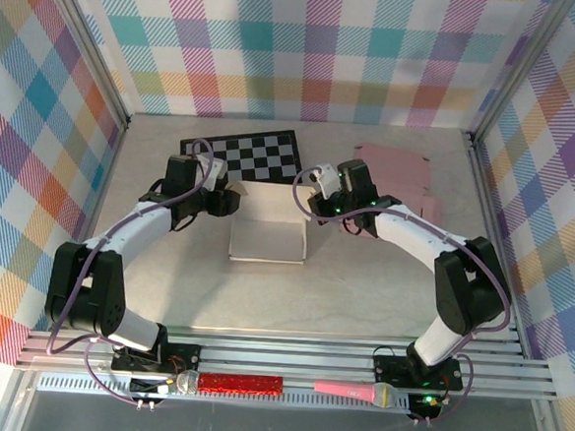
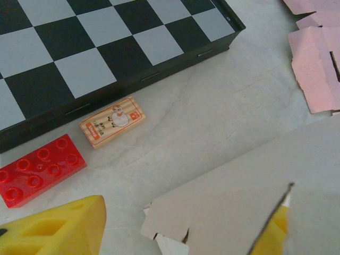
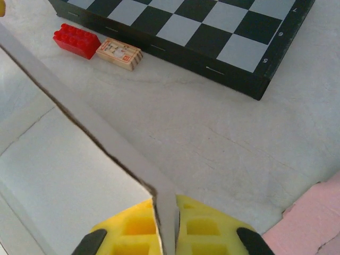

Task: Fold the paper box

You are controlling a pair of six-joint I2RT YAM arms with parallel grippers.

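Top view. The paper box (image 1: 268, 236) lies white and partly unfolded at the middle of the surface (image 1: 361, 300), just in front of a chessboard (image 1: 242, 155). The left arm (image 1: 138, 230) reaches to the box's left rear corner and the right arm (image 1: 414, 234) to its right rear corner. Pink paper sheets (image 1: 394, 169) lie flat at the right rear, apart from the box.

Left wrist view. The left fingers (image 2: 58, 228), yellow, stand wide apart. One is at the lower left, clear of the paper. The other is mostly hidden behind a raised edge of the box at the lower right. A grey-brown panel of the box lies between them, with no grip seen on it. A red brick (image 2: 40, 170) and a wooden block (image 2: 112, 121) printed with a sheep lie side by side against the near edge of the chessboard. The pink sheets are at the upper right.

Right wrist view. The right fingers (image 3: 202, 228), yellow, are closed narrow on a thin upright wall of the box, its edge pinched between them. That wall runs away to the upper left, and the white inner panel of the box lies to its left. The red brick and wooden block sit beyond, beside the chessboard. A corner of pink paper shows at the lower right.
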